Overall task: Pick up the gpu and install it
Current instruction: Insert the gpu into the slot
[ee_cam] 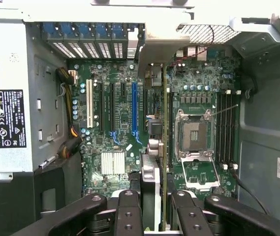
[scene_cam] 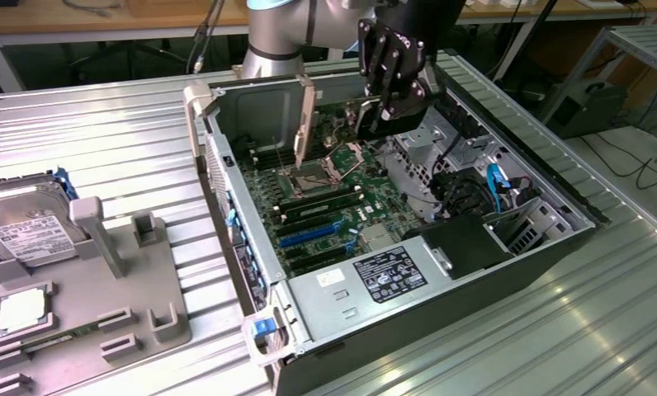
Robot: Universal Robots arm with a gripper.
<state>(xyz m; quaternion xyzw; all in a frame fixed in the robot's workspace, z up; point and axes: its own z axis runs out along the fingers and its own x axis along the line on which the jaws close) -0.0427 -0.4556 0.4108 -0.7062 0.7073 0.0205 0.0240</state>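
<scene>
My gripper (scene_cam: 390, 114) hangs over the open computer case (scene_cam: 224, 165), shut on the gpu (scene_cam: 305, 124). The card stands on edge, its silver end bracket pointing to the case's rear wall. In the wrist view the gpu (ee_cam: 155, 142) runs edge-on from between my fingers (ee_cam: 130, 211) up to its bracket. It hovers above the green motherboard (ee_cam: 120, 142), between the blue expansion slot (ee_cam: 134, 108) and the empty processor socket (ee_cam: 194, 135). I cannot tell whether its lower edge touches a slot.
A power supply (scene_cam: 389, 272) fills the case's near end, with cables and drive bays (scene_cam: 493, 198) on the exterior view's right. Outside on the left, a grey fixture (scene_cam: 97, 313) carries a hard drive (scene_cam: 25, 227) and a square processor chip (scene_cam: 25, 309).
</scene>
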